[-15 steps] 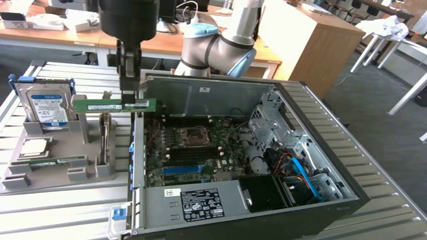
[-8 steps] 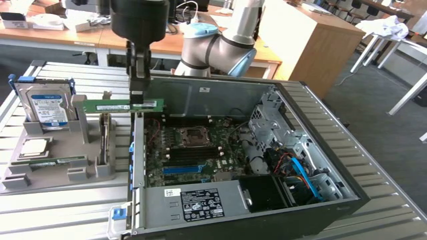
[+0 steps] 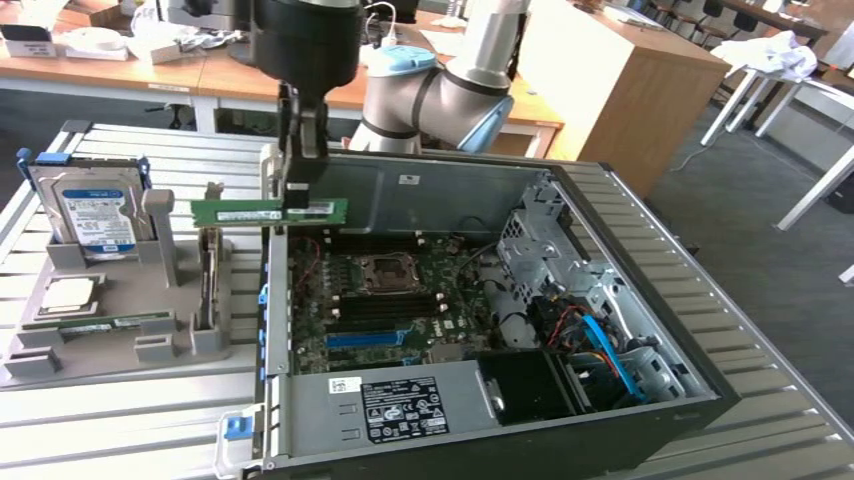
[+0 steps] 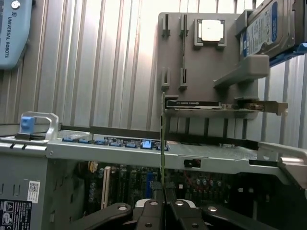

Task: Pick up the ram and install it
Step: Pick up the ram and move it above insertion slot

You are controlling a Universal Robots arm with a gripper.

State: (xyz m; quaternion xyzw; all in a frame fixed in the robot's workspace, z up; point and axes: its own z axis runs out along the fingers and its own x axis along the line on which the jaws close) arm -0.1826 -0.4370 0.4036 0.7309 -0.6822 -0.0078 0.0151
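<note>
Gripper (image 4: 163, 196) clamped on the RAM stick (image 3: 240, 211), stick hanging above the case rim (image 3: 276, 290). Motherboard (image 3: 387, 300) lies below and beyond the hand. Best kept level, firmly gripped, square to the slots.

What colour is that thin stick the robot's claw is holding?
Green; the ram shows best in the exterior view.

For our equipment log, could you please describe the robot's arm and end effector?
The arm has silver-grey tubular links and light blue joint caps, one printed UNIVERSAL ROBOTS. The end effector is black, its linked fingers pinned with silver rivets.
</note>
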